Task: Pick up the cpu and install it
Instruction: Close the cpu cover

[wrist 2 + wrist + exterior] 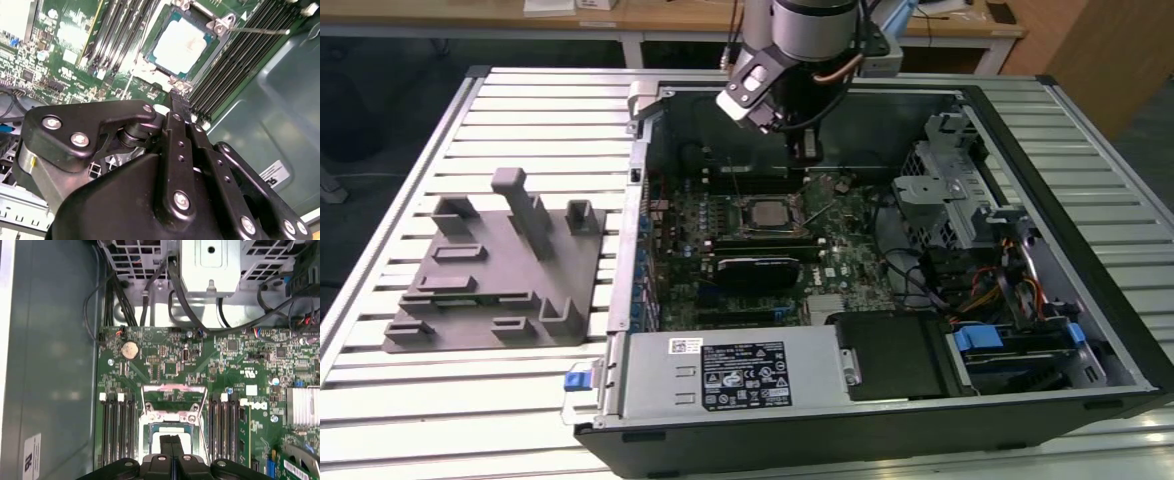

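The cpu (180,42), a flat square chip with a pale silver-white top, lies in the socket on the green motherboard (841,250) inside the open computer case. In the exterior view the cpu (765,212) sits mid-board. My gripper (809,155) hangs above the board, just behind the socket toward the case's far wall, and is shut with nothing between its fingers. In the second wrist view the gripper (177,102) shows its black fingers pressed together a little off the chip's corner. In the first wrist view the gripper (171,445) covers part of the cpu (172,429).
A large grey fixture (487,270) with raised blocks stands on the slatted table at the exterior view's left. Inside the case are memory slots (117,430), a black module (754,270), a power supply (734,370), a metal drive cage (947,190) and loose cables (921,270).
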Available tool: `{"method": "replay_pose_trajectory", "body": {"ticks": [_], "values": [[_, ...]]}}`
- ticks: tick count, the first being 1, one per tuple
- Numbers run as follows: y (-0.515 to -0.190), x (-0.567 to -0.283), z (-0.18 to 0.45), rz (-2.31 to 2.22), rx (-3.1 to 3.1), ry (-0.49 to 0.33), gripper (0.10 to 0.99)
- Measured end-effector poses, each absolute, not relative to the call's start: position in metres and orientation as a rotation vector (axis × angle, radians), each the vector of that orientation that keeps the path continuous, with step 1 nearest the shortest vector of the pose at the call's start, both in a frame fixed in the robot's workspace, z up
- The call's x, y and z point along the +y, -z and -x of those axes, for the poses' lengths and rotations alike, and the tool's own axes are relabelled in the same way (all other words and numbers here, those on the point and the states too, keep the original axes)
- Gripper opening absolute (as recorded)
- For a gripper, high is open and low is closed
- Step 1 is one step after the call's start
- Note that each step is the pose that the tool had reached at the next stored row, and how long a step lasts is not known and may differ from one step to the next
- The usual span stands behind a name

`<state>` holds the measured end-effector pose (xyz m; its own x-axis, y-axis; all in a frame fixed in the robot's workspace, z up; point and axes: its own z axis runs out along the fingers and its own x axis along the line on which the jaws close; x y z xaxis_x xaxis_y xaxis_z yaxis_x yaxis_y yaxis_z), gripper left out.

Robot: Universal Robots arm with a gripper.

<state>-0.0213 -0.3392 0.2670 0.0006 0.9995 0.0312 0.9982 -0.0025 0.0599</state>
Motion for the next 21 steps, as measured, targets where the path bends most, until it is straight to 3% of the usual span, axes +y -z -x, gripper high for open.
{"method": "replay_pose_trajectory", "body": {"ticks": [21], "values": [[-0.267,-0.339,-0.03,-2.208,2.204,-0.1,0.106]]}}
